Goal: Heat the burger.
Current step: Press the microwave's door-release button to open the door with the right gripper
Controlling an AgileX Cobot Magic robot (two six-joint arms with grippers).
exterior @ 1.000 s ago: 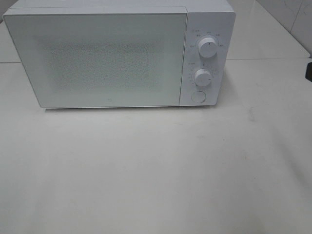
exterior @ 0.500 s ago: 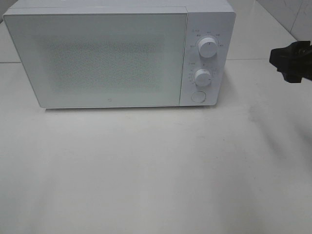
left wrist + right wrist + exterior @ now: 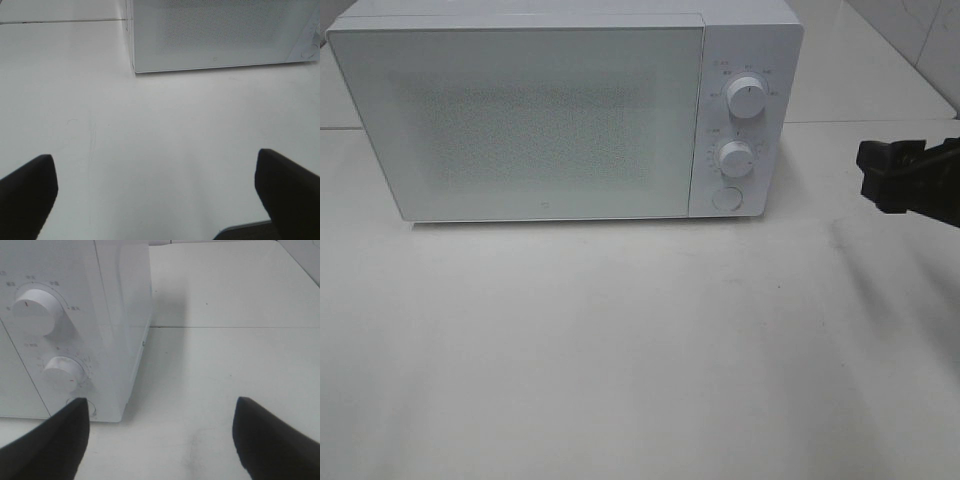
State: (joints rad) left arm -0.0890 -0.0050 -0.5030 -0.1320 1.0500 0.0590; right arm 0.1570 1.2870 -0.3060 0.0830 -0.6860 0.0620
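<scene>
The left gripper [image 3: 155, 167] is found spread wide and empty over the bench [image 3: 125, 130], the microwave [image 3: 220, 35] lying ahead, well apart. The right gripper [image 3: 162, 407] is likewise spread and empty; the microwave's lower knob [image 3: 62, 372], then upper knob [image 3: 32, 310], are seen just ahead. Its door [image 3: 520, 120] is shut. The burger's place cannot be told.

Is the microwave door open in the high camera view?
No, the microwave door sits flush with the control panel, fully shut.

Your microwave [image 3: 565, 115] sits at the table's [image 3: 620, 350] back, 2 knobs [image 3: 747, 98] on its right side, the right gripper [image 3: 872, 175] farther right.
</scene>
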